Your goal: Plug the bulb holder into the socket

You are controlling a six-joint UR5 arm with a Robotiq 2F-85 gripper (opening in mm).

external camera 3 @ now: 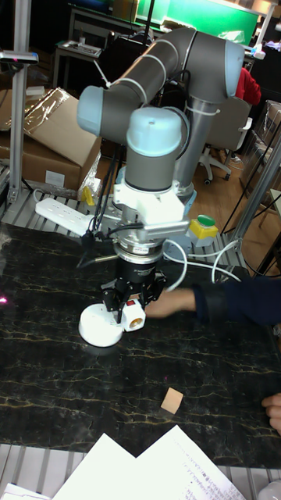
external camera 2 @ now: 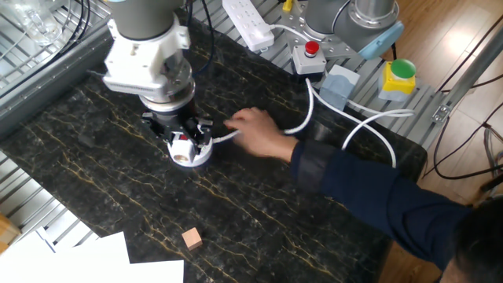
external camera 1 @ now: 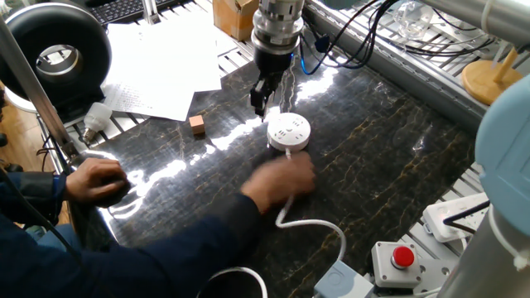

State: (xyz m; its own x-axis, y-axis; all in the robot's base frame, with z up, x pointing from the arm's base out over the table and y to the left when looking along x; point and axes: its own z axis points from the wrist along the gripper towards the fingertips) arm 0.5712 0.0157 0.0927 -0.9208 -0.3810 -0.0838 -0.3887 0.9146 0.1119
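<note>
My gripper [external camera 2: 183, 141] is shut on the bulb holder [external camera 2: 182, 145], a small white box with a red mark on its face. It hangs just over the edge of the socket [external camera 2: 199, 155], a round white disc with a long cord. From the tall fixed view the bulb holder [external camera 3: 134, 316] overlaps the right rim of the socket [external camera 3: 99, 326]; whether they touch I cannot tell. In one fixed view the gripper [external camera 1: 260, 93] stands just left of the socket [external camera 1: 288, 132]. A person's hand [external camera 1: 282, 177] rests on the cord close behind the disc.
A tan wooden cube [external camera 1: 196, 124] lies to one side near loose papers [external camera 1: 157, 66]. A light bulb [external camera 1: 97, 117] lies at the table edge. A power strip [external camera 2: 247, 22] and a red button box [external camera 2: 311, 53] sit at the far side. The person's arm [external camera 2: 369, 196] reaches across the table.
</note>
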